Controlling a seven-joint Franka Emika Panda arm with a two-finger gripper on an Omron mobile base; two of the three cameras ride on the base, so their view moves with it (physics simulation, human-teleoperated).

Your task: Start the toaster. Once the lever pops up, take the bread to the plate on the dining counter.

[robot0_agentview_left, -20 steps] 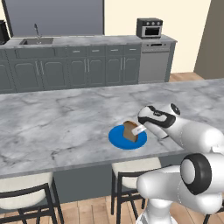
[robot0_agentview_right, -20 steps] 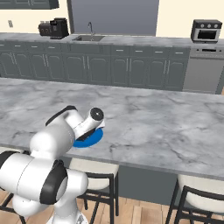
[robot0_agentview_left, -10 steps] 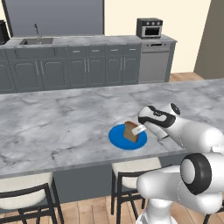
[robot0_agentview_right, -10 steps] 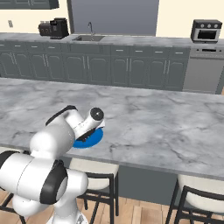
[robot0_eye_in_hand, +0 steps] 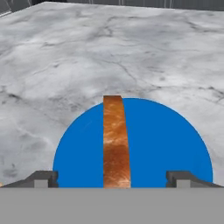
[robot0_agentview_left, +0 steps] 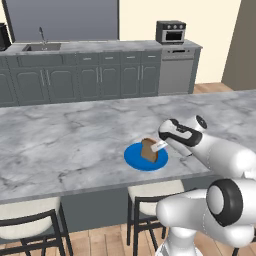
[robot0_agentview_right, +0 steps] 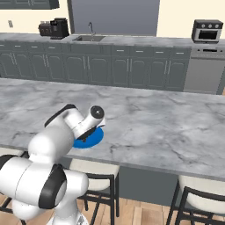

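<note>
Standing on edge on a round blue plate (robot0_agentview_left: 145, 158), a brown slice of bread (robot0_agentview_left: 149, 149) leans slightly in the left base view. That plate rests on a long grey-veined marble tabletop (robot0_agentview_left: 65, 145), close to its near edge and toward its right half. A white arm reaches in from the lower right, and its hand (robot0_agentview_left: 161, 145) sits at the slice's right side with one pale finger near the crust but not touching it. Below the near edge stand two dark-framed stools with pale seats (robot0_agentview_left: 27, 212). Across the room runs a row of grey cabinets (robot0_agentview_left: 100, 80) with a sink and tap (robot0_agentview_left: 42, 46) on top, a silver toaster oven (robot0_agentview_left: 170, 32) at its right end and a steel dishwasher front (robot0_agentview_left: 175, 75) beneath it.

Seen from the right base view, the arm's white body covers most of the plate (robot0_agentview_right: 93, 139), leaving a blue crescent near the tabletop's (robot0_agentview_right: 167, 123) near edge. A black boxy appliance (robot0_agentview_right: 53, 28) stands at the left end of the far worktop, the toaster oven (robot0_agentview_right: 207, 30) at the right.

Looking along the hand (robot0_eye_in_hand: 116, 178) in the hand view, the bread (robot0_eye_in_hand: 115, 142) appears edge-on as a narrow brown strip upright on the plate (robot0_eye_in_hand: 175, 140). Two dark fingertips (robot0_eye_in_hand: 43, 178) stand spread wide, one far to each side, with clear blue gaps between them and the slice. Bare marble (robot0_eye_in_hand: 109, 48) stretches beyond.
</note>
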